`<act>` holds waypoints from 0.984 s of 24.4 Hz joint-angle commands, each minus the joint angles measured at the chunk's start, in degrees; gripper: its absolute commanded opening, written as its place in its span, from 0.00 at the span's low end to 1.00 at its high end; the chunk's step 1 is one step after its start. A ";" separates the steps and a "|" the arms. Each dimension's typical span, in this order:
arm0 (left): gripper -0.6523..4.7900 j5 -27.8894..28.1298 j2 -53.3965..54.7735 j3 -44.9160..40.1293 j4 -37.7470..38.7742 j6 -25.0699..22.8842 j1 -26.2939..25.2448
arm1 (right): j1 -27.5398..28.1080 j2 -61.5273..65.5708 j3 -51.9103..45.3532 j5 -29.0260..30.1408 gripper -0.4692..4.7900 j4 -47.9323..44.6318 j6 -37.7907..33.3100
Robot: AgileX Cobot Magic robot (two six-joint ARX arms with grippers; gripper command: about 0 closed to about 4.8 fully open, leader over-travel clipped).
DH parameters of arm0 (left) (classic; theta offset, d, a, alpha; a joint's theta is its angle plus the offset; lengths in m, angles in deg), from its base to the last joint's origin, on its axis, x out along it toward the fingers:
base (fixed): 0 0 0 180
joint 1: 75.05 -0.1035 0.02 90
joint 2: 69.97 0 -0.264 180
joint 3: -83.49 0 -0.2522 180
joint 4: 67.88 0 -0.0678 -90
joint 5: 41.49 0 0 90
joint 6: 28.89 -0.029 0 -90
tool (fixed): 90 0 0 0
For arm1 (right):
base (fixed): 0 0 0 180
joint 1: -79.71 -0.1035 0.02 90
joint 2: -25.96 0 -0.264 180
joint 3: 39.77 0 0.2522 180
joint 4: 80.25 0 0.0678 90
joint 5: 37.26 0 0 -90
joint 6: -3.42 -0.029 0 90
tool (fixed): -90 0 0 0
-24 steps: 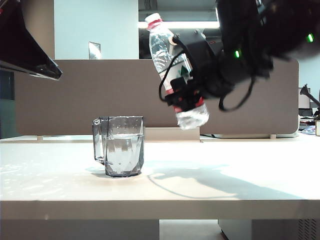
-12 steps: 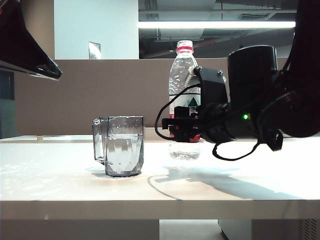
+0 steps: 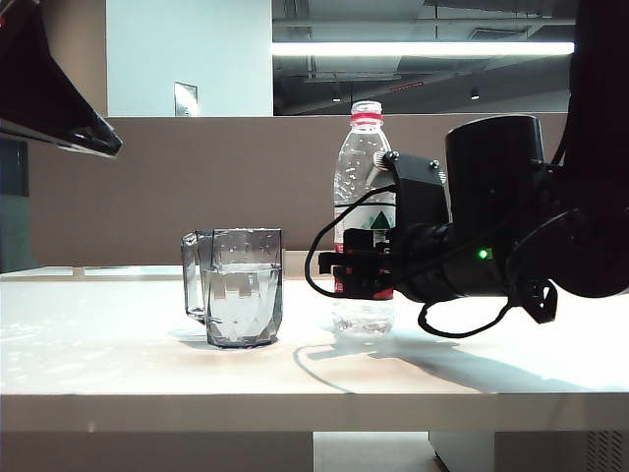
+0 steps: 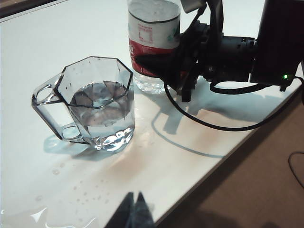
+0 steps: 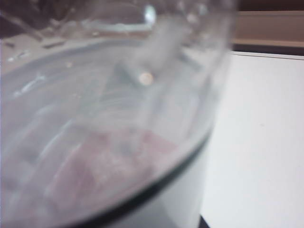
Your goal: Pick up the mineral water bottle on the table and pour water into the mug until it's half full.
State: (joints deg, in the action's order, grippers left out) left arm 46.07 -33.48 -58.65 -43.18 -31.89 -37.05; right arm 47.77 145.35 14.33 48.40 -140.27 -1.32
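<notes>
A second ago tipped high, the bottle (image 3: 365, 211) now stands upright on the bench (image 3: 295, 364) beside the mug (image 3: 241, 287), seemingly touching down. The right tool (image 3: 356, 265) clamps its label; the left tool's (image 4: 134, 213) tips meet, empty, near the mug. Pouring looks finished, the mug roughly half full.

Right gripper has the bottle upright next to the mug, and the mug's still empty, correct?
Not quite: the mug is not empty. The exterior view shows water in it, well up its wall. The rest holds: the right gripper is closed on the mineral water bottle, upright beside the mug.
</notes>
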 commanded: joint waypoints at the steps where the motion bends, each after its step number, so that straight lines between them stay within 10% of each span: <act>1: 0.12 -0.20 -0.09 0.15 -0.74 0.04 -0.04 | -0.09 0.50 0.13 0.68 0.53 -1.42 -0.20; 4: 0.12 -0.20 -0.09 0.15 -0.72 0.04 -0.04 | -0.09 0.83 0.13 1.77 0.54 -1.36 -0.20; 12: 0.12 -0.20 -0.09 0.15 -0.72 0.04 -0.04 | -0.09 0.81 -0.20 1.99 0.95 -1.05 -0.17; 24: 0.12 -0.17 -0.09 0.15 -0.72 0.04 -0.04 | -0.04 -9.84 -15.19 1.62 1.00 -6.67 4.79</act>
State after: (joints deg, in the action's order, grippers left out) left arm 46.07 -33.48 -58.65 -43.20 -31.89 -37.05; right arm 47.77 137.42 0.69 50.17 -145.52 2.64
